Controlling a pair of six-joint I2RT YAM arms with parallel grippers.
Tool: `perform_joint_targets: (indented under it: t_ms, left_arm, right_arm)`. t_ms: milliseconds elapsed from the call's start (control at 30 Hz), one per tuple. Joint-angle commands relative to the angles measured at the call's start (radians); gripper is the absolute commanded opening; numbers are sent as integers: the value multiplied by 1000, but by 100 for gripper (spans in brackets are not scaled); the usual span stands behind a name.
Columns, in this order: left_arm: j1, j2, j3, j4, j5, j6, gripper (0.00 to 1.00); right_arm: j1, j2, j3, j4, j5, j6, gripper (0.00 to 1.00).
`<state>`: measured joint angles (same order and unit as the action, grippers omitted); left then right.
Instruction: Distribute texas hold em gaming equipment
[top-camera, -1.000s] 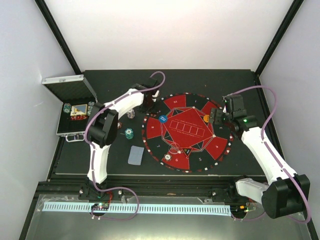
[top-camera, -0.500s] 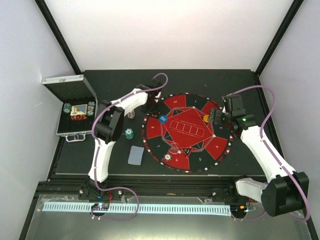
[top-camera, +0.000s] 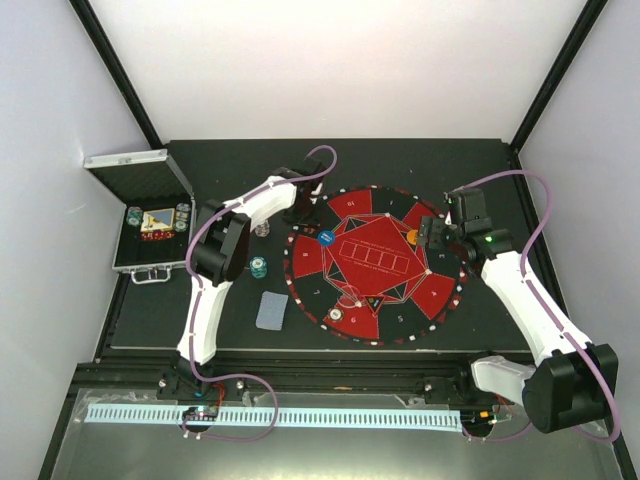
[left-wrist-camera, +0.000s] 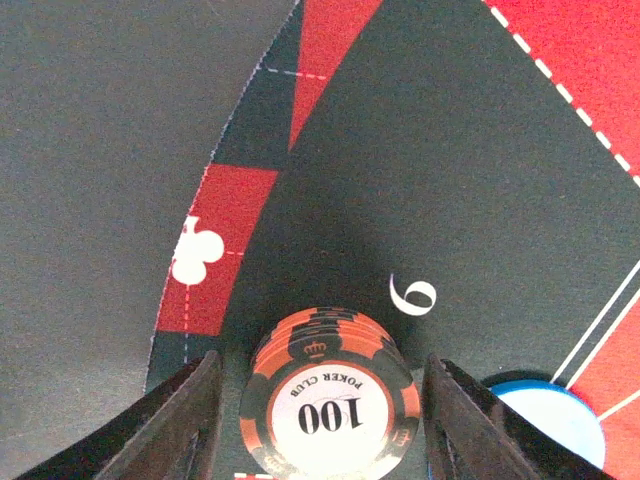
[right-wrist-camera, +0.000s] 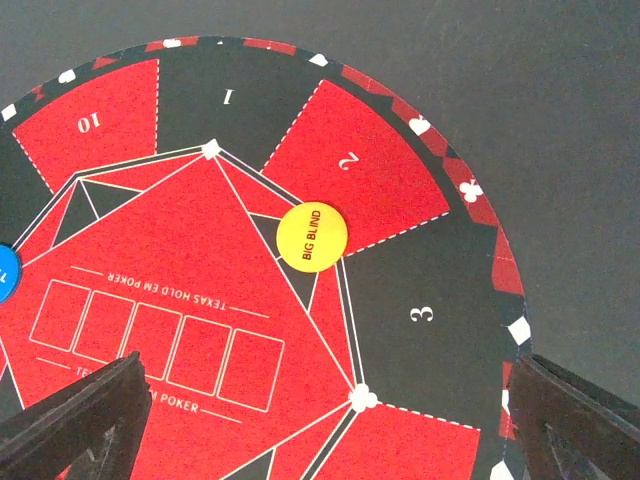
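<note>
In the left wrist view a stack of orange-and-black "100" poker chips (left-wrist-camera: 330, 405) stands on the mat's black sector 9. It sits between the fingers of my left gripper (left-wrist-camera: 322, 400), which is open with a small gap on each side. From above, the left gripper (top-camera: 300, 212) is at the mat's upper-left edge. My right gripper (top-camera: 432, 240) is open and empty over the mat's right side, also seen in the right wrist view (right-wrist-camera: 325, 410). A yellow "BIG BLIND" disc (right-wrist-camera: 312, 238) and a blue disc (top-camera: 325, 237) lie on the mat.
The round red-and-black mat (top-camera: 440, 290) fills the table's middle. Left of it are a grey chip stack (top-camera: 262, 229), a teal chip stack (top-camera: 259, 267) and a grey-blue card (top-camera: 271, 310). The open silver case (top-camera: 135, 262) holds more chips at the far left.
The left arm's elbow has shifted slightly right while its gripper stays at the mat's upper-left edge. The right arm has not moved.
</note>
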<state>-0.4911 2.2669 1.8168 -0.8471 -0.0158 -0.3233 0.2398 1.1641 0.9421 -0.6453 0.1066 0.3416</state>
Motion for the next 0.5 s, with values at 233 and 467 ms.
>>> perform_joint_targets:
  t_ms: [233, 467]
  left_arm:
    - [1, -102, 8, -24, 11, 5, 63]
    - [1, -427, -141, 43, 48, 7, 76]
  right_arm:
    - [-4, -13, 22, -17, 21, -7, 98]
    - [-4, -28, 24, -22, 17, -4, 98]
